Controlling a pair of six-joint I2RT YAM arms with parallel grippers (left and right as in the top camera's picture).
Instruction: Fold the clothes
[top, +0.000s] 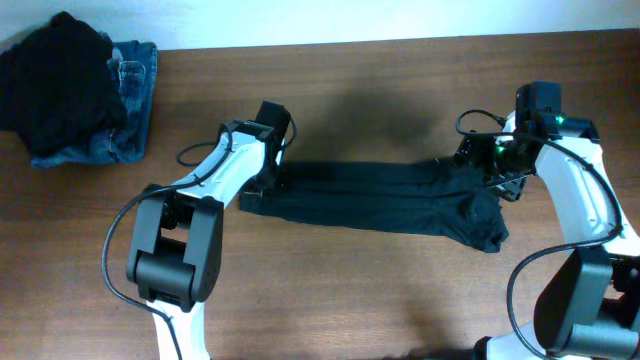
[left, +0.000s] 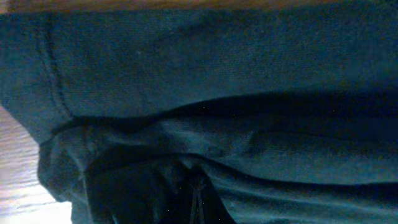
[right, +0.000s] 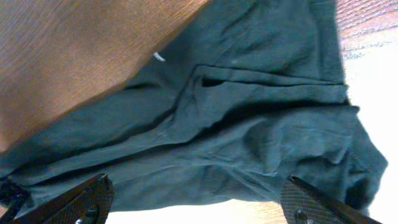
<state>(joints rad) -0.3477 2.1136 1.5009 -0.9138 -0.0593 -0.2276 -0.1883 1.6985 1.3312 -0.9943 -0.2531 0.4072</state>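
Lying folded lengthwise into a narrow band, the T-shirt awaits crosswise folds, left gripper clamped on one end, right gripper apart.

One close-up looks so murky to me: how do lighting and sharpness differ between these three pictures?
Overhead: even light, sharp, a soft shadow on the brown wooden table beside the blackish-green thin cloth T-shirt. Left wrist: dim, bluish, close to the cloth, only weave and a seam readable. Right wrist: brighter, folds clear.
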